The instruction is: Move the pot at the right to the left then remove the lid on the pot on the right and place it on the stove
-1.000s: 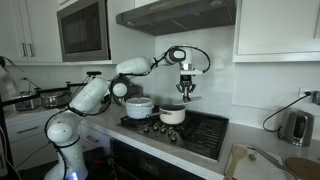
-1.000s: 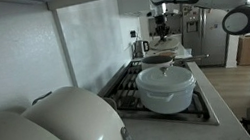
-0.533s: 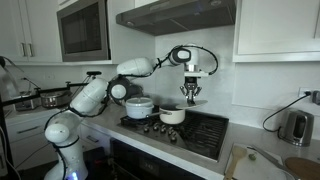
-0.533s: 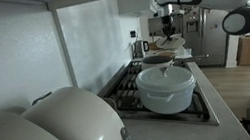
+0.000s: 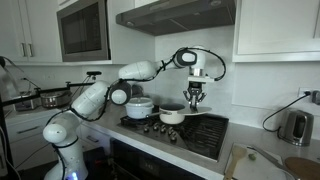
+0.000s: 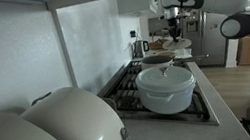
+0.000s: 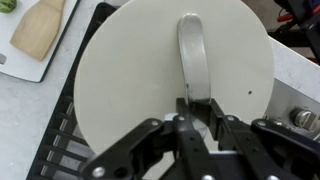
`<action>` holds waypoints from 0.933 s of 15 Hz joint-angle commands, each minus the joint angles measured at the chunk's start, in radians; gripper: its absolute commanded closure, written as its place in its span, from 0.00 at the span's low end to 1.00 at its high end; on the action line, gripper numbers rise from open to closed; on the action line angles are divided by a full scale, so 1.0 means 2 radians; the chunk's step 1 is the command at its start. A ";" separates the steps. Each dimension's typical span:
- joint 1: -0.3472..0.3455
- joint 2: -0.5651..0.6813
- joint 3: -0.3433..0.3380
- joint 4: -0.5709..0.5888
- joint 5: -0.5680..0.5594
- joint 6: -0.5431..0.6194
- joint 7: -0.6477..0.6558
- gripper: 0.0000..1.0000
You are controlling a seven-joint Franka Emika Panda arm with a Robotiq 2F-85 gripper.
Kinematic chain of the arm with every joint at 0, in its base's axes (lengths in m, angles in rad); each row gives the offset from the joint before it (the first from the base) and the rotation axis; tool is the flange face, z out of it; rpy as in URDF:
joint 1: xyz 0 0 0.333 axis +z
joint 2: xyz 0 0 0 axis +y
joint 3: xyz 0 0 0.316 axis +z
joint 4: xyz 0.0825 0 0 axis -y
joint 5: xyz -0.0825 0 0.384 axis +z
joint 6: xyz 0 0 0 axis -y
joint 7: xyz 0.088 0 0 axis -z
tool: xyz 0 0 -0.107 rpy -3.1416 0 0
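Observation:
My gripper [image 7: 198,105] is shut on the arched handle [image 7: 193,50] of the lid [image 7: 130,90], a flat cream-white disc that fills most of the wrist view. In an exterior view the gripper [image 5: 196,98] holds the lid [image 5: 204,109] low over the black stove [image 5: 205,135], just right of the small open pot [image 5: 171,116]. From the opposite side, the gripper [image 6: 174,34] and lid [image 6: 181,43] hang beyond the pots. The stove grate [image 7: 60,150] shows under the lid's edge.
A wider white pot with a domed lid [image 5: 139,106] [image 6: 166,86] stands on the stove's left burner. Knobs [image 5: 155,128] line the stove front. A kettle [image 5: 295,127] and a cutting board [image 7: 35,35] with a wooden spatula sit on the counter to the right.
The gripper has carried the lid to the right, away from above the small pot, and a little lower toward the stove. Its grip on the handle is unchanged.

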 commanded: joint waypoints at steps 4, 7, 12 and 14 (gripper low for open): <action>-0.024 0.049 0.007 0.063 0.026 -0.024 0.003 0.94; -0.021 0.064 0.011 0.065 0.027 -0.015 0.003 0.94; -0.013 0.080 0.020 0.066 0.028 -0.008 0.003 0.94; -0.013 0.050 0.025 0.002 0.024 0.022 0.003 0.94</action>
